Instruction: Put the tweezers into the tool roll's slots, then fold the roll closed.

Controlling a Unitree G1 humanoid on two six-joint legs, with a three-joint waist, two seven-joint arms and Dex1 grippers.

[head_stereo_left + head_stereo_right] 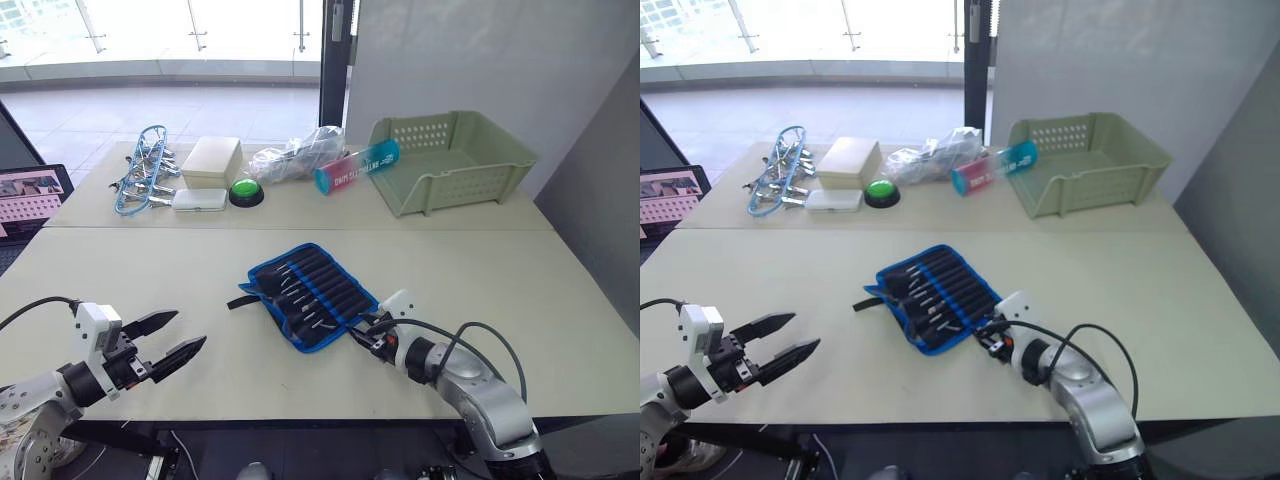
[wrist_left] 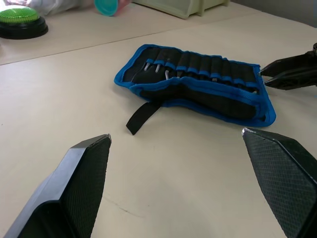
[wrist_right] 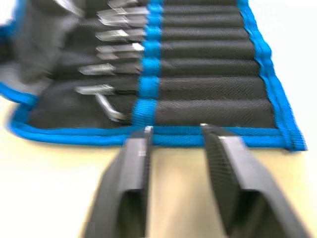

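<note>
On the pale worktop point(image 1: 560, 300) lies the open black fabric tool roll with blue edging point(image 1: 312, 296), tweezers point(image 3: 111, 48) slotted inside. Right gripper point(image 3: 174, 130) at its edge, jaws slightly apart; left gripper point(image 1: 168, 340) well aside, jaws wide.

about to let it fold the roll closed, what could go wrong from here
1. The right gripper sits at the blue edge of the tool roll, fingers slightly apart. A shallow pinch might catch only the edging and slip.
2. The tweezers have their silver ends sticking out of the slots; lifting that edge could tip them out.
3. The left gripper is open and away from the roll, so nothing pins it and it may slide. The strap lies loose and could get folded inside.
</note>
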